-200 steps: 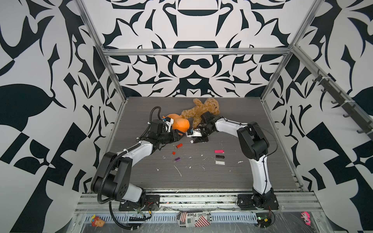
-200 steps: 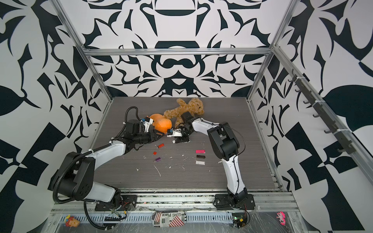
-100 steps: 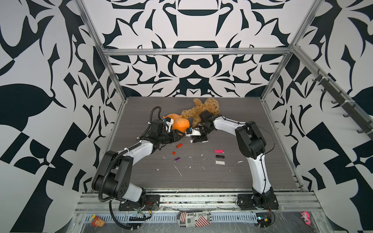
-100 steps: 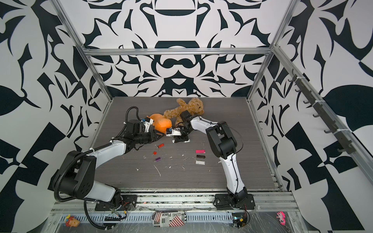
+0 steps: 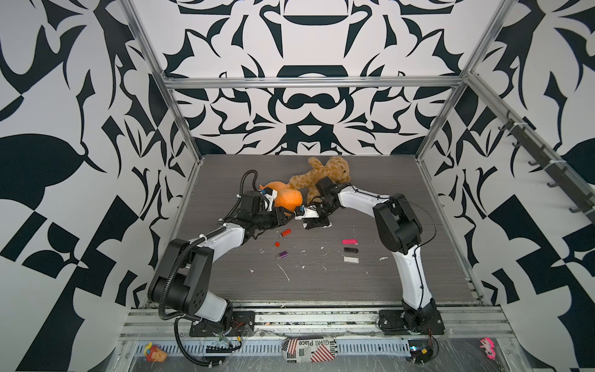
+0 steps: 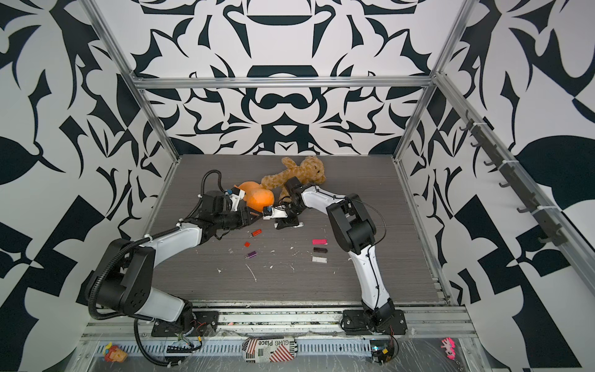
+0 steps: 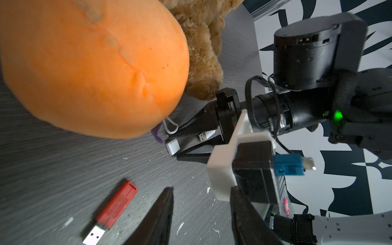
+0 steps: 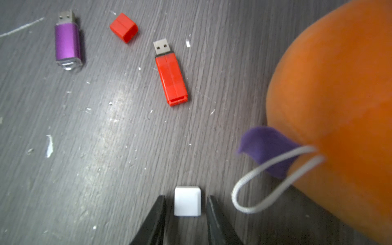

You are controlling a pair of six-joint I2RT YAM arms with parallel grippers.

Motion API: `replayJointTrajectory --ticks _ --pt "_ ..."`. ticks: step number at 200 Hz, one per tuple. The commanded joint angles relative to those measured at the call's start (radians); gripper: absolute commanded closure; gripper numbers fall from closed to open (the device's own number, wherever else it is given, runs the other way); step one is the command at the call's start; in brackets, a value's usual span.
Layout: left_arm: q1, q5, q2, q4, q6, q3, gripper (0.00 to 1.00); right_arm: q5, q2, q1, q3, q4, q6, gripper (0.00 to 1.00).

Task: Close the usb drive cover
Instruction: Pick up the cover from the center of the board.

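Grey wood-grain worktop (image 5: 370, 290) within black-and-white patterned walls (image 5: 96, 96), right end effector (image 8: 186, 197) jaws slightly apart astride white cap (image 8: 187, 204) near orange plush (image 8: 339, 106), left wrist view alone revealing white usb drive (image 7: 206, 134) between those jaws behind the cap, left end effector (image 7: 201, 191) jaws apart beside red usb drive (image 7: 117, 209).

**Soft toys crowd the back of the table**

The orange plush (image 5: 288, 198) sits toward the far end, and the brown teddy bear (image 5: 325, 172) sprawls right against it, touching. A purple tag (image 8: 267, 148) and a white cord loop (image 8: 254, 203) poke out from the plush. White crumbs (image 5: 283, 272) litter the grey table (image 5: 370, 283). Down front, a flag-printed pouch (image 5: 309, 349) lies on the slotted rail (image 5: 363, 348).
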Motion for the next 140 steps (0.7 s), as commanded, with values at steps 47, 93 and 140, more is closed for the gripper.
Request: replayJointTrajectory --ticks 47,93,140 --pt "0.005 0.024 0.026 -0.004 0.004 0.031 0.52 0.042 0.002 0.009 0.001 -0.046 -0.010 0.73" --pt "0.004 0.028 0.034 0.000 0.001 0.029 0.52 0.024 -0.011 0.009 -0.013 -0.028 0.003 0.80" --pt "0.004 0.054 0.054 0.024 -0.013 0.019 0.52 -0.054 -0.116 -0.001 -0.123 0.133 0.086 0.83"
